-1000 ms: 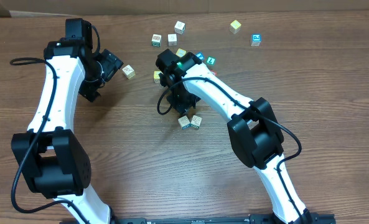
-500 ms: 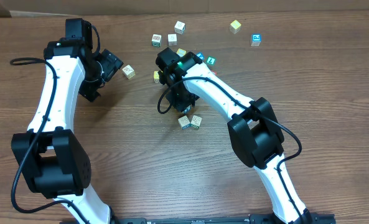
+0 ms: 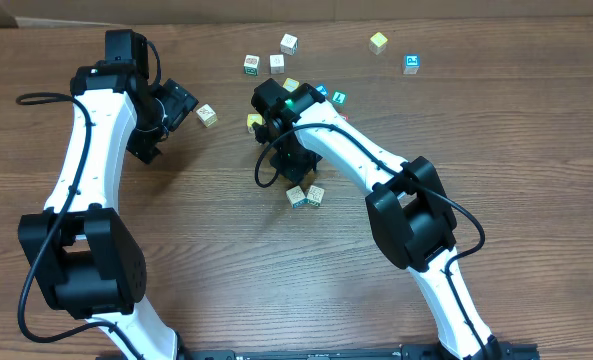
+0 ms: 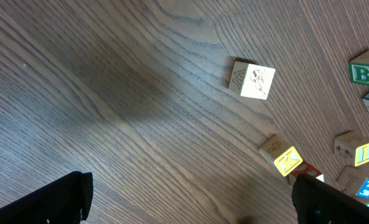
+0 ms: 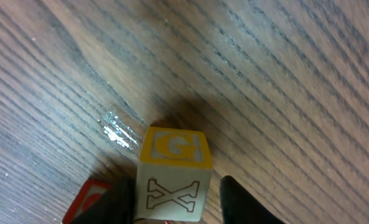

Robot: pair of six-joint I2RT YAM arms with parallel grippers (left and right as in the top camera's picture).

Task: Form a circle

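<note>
Right end effector (image 5: 179,200) brackets a G-topped cube (image 5: 172,149) on the worktop (image 5: 284,74); cannot tell whether it grips or just straddles. The circle (image 3: 297,196) lies right beside, red-faced cube (image 5: 88,200) nearest. Judgement: slide slowly, stay low, avoid scattering neighbours. Left end effector (image 4: 190,208) spread wide, idle.

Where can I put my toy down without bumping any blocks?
Two big bare patches of table: between the left arm and right arm, below the pair of cubes; and right of the right arm, below the blue-faced cube. Crowded: the top middle, where loose cubes cluster around the right gripper.
</note>
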